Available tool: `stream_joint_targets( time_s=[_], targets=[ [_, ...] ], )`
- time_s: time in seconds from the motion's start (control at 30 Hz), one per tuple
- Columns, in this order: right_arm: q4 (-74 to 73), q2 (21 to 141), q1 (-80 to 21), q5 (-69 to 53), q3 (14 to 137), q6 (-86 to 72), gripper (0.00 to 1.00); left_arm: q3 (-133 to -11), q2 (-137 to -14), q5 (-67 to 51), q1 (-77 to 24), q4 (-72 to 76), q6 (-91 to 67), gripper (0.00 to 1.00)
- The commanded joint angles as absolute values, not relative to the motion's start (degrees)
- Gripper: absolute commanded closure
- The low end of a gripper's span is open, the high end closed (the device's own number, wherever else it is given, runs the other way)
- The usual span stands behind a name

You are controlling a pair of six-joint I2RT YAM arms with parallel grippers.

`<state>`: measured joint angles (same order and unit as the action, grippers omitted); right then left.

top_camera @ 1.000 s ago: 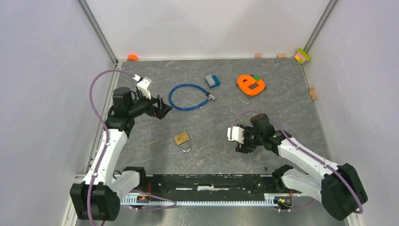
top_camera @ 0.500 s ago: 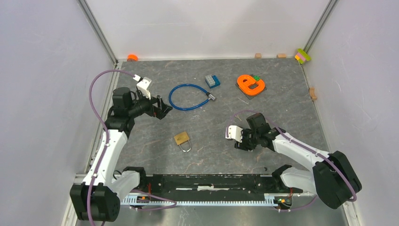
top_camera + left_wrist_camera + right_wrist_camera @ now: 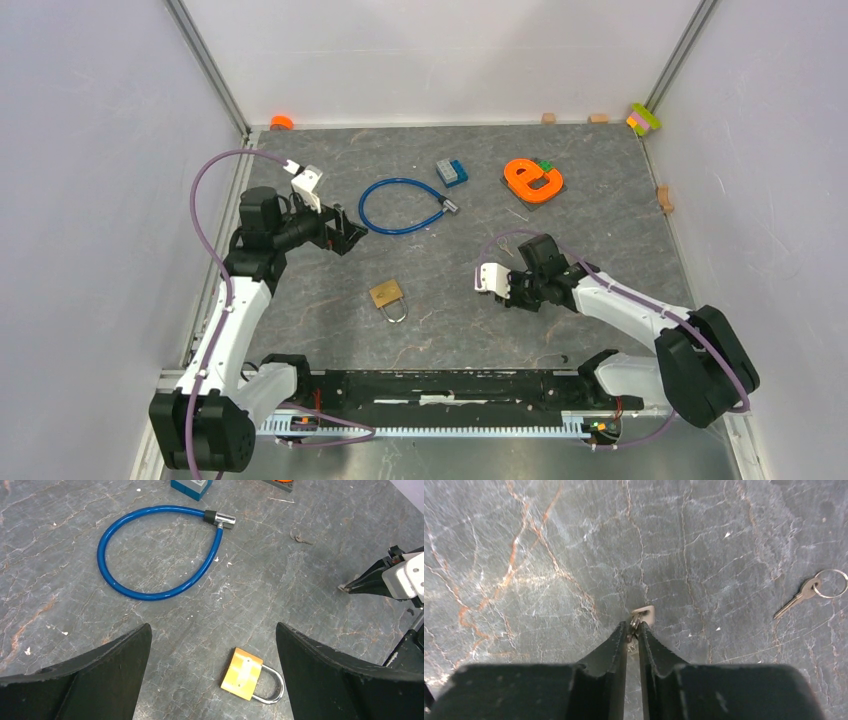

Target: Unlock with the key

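A brass padlock (image 3: 387,294) (image 3: 243,674) with a steel shackle lies flat on the grey mat, a little nearer than the centre. My left gripper (image 3: 352,235) (image 3: 212,630) hovers wide open above and beyond it, nothing between its fingers. My right gripper (image 3: 507,300) (image 3: 634,627) is low over the mat to the right of the padlock. Its jaws are pinched on a small key (image 3: 642,615) with a pale head, which pokes out past the tips. A second key (image 3: 804,592) (image 3: 298,538) on a ring lies loose on the mat beyond that gripper.
A blue cable lock (image 3: 400,205) (image 3: 150,550) is looped on the mat behind the padlock. A small blue box (image 3: 451,172) and an orange letter block (image 3: 533,180) sit further back. Small blocks line the back and right walls.
My right gripper has come down a little and its jaws have closed from wide apart onto the small key. The left arm has stayed still.
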<state>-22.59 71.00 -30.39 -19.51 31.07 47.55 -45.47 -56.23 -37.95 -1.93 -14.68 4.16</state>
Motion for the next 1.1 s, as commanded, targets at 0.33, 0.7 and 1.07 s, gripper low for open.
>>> stream_joint_targets(
  time_s=[0.33,0.7,1.07],
  targets=[
    [-25.0,69.6,-30.7,-27.7,38.1,48.8,1.00,-45.1,-58.0,-39.3,-4.0,-10.2,3.9,0.00],
    [-30.0,70.4,-30.7,-21.9,37.7,51.4,0.49,-44.7,-57.9,-38.6,-5.7,-10.5,5.1,0.00],
    [-26.8,75.6,-30.7,-20.3,37.7,51.9,0.67,-44.3,-57.3,-39.0,-5.8,-10.5,5.4,0.00]
  ],
)
